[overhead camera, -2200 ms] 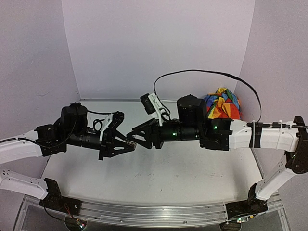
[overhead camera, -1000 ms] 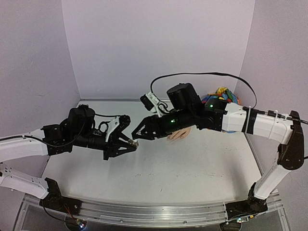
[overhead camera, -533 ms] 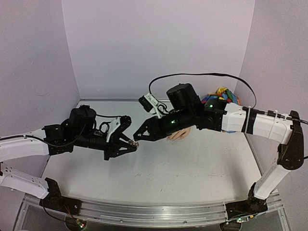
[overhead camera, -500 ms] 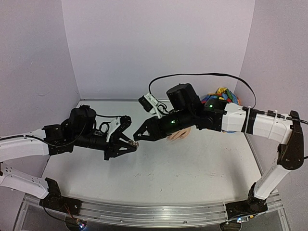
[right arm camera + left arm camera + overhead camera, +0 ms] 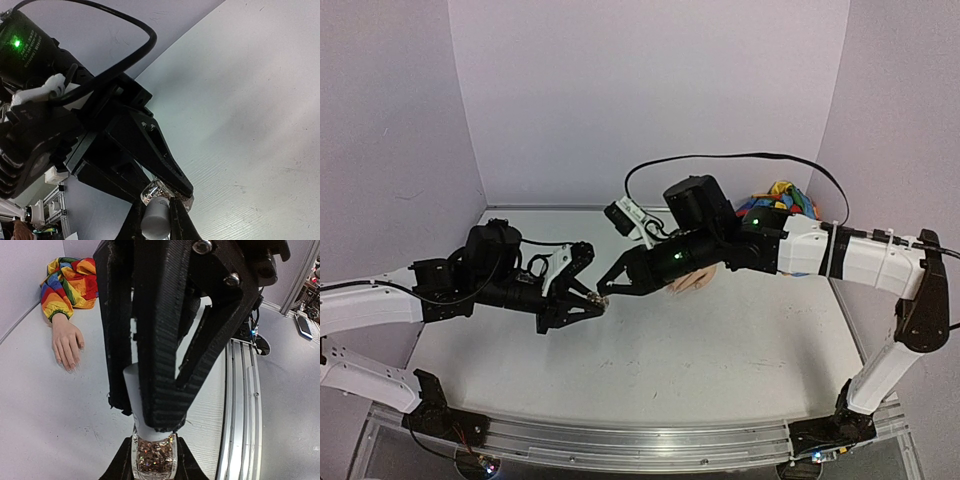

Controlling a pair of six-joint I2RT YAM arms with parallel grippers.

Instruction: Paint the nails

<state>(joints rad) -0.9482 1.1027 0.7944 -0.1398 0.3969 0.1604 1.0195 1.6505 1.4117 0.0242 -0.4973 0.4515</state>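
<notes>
Two claws meet over the middle of the white table: the left gripper is clamped on the glittery glass body of a small polish bottle, and the right gripper is pinched tight on its white cap, the arms end to end. The nails lie well apart from this, at the pale fingertips of a peach mannequin hand resting palm down on the tabletop right of centre, its wrist in a rainbow patchwork sleeve that trails toward the back right corner; from above, the right arm hides most of it. I judge the hand to be light and stiff, free to skid on the smooth surface since nothing pins it, so any brush stroke should be feather-light and run along the finger toward its tip. The nails themselves are tiny and probably slick. The bottle looks small, smooth and breakable; the cap is the part to twist and lift, as it likely carries the brush.
</notes>
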